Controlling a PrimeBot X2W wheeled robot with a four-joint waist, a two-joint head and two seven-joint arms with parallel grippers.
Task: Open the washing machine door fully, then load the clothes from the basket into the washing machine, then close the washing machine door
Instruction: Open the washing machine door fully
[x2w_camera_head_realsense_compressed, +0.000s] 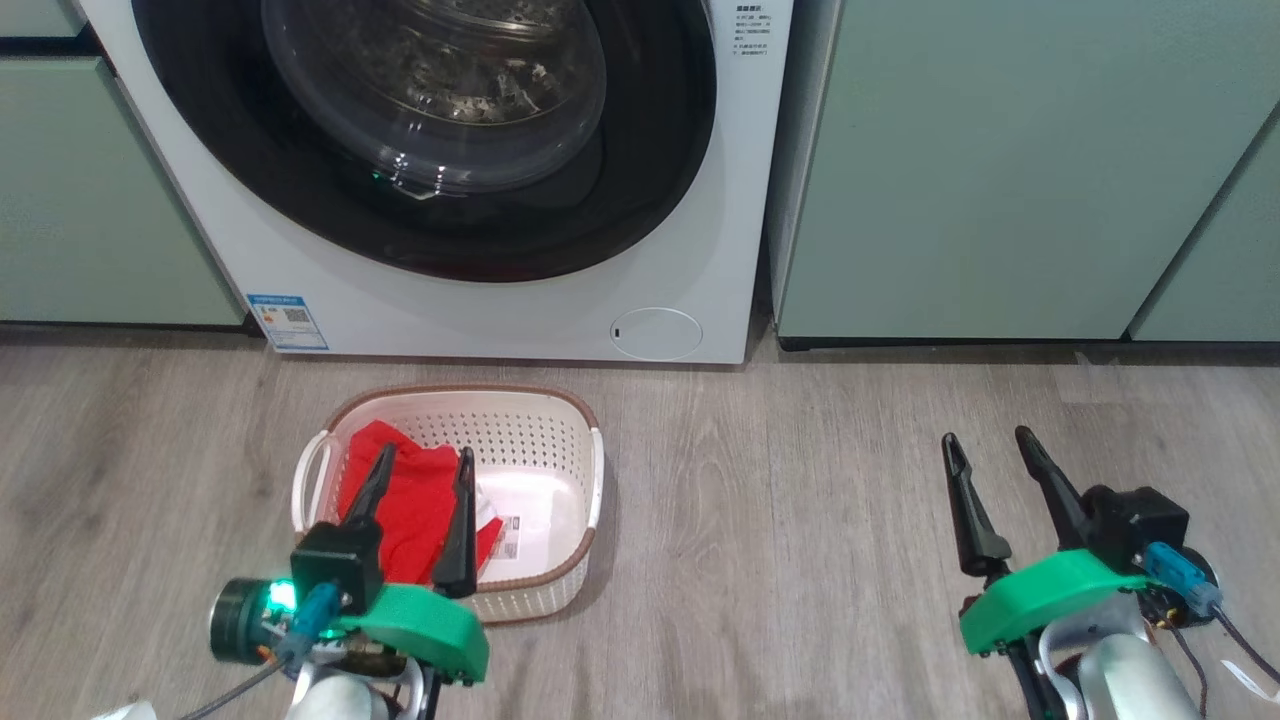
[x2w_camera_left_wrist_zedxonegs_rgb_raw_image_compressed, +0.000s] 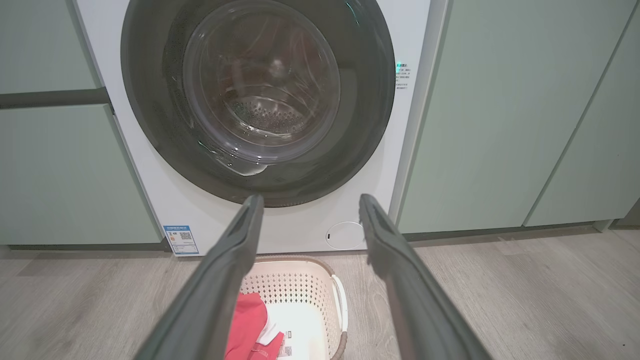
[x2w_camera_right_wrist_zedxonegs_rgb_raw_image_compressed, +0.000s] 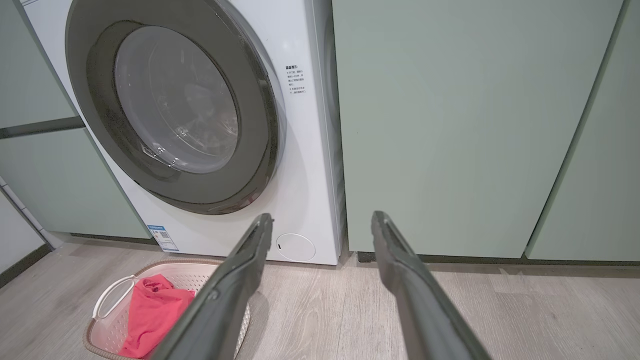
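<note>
Currently no step complete. Large round glossy-black-rimmed glass door of white front-loading washing machine shut, ahead of both claws. Bright red fabric clothes lie in cream perforated plastic basket, below left claw. Left claw and right claw both spread wide, empty. Remaining: open door, load clothes, close door.

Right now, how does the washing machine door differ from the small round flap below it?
The washing machine door is large; the flap is small. The door has a glossy black rim around clear glass; the flap is plain white. The door sits centrally; the flap sits low, toward the right. Both are round and lie on the front of the washing machine.
</note>
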